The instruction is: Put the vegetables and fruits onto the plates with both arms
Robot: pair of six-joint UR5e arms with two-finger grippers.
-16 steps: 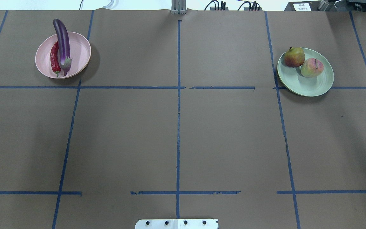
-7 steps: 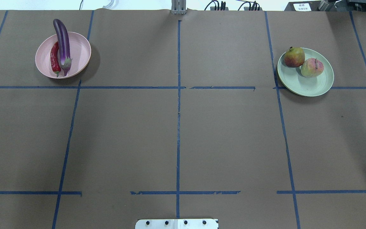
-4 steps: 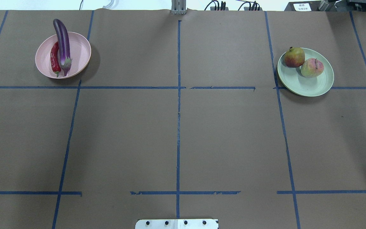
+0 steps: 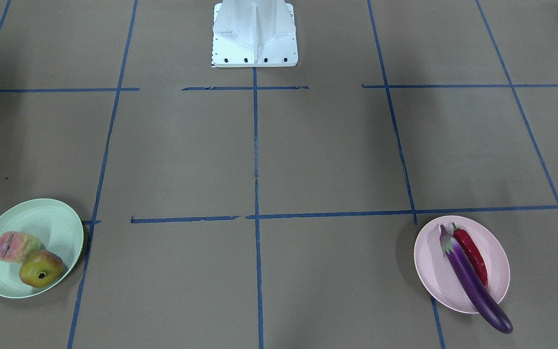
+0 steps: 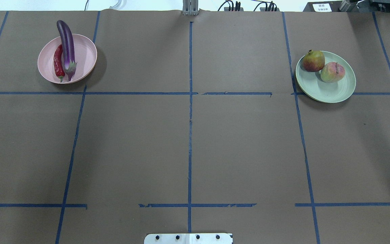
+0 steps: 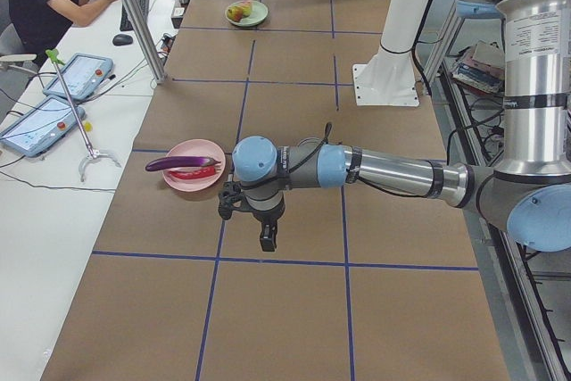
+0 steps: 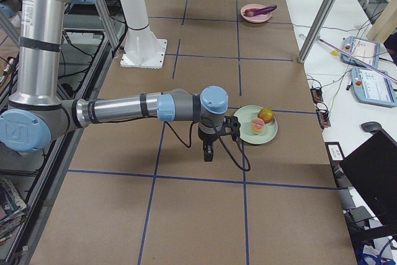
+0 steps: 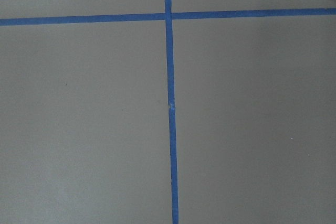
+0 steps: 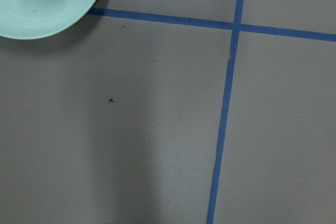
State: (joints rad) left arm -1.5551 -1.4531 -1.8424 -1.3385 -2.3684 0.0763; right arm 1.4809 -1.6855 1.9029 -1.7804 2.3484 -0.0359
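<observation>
pink plate (image 5: 87, 56): far left of bench (image 5: 130, 145). Holds both veg. Rigid, prob. light; no reason to shift it.
chili (image 5: 58, 62): on pink plate, along the eggplant's left side, touching or nearly so. Prob. light, waxy-slick, curved. If regrasped, pinch across mid-body, not the thin tip.
eggplant (image 5: 67, 44): cap end on the plate, rounded end overhangs the far rim. Long, glossy, prob. slippery. Take it across the middle so it doesn't pivot. A nudge on the overhang could tip it off.
crowned fruit (image 5: 313, 60): far-left part of green plate, touching the other fruit. Round, firm-looking, will roll. Grip across the widest part, clear of the crown.
blush fruit (image 5: 332, 72): on green plate, crease up. Same handling; needs a wide pincer gap.
green plate (image 5: 330, 92): far right of bench, both fruits on it.
status: judged done, all 4 items plated.
left arm (image 6: 375, 169): stretched out almost level above bench, wrist turned down.
left pincer (image 6: 267, 241): points down, near pink plate but apart. Wrist cam shows only blue tape (image 8: 169, 103) crossing. How far open: can't tell. Prob. holds nothing.
right arm (image 7: 124, 110): mirror pose, reaching out level, wrist down.
right pincer (image 7: 208, 154): points down high above bench, short of green plate, not touching. Wrist cam catches the plate's rim in a corner. Opening: can't tell. Prob. holds nothing.
</observation>
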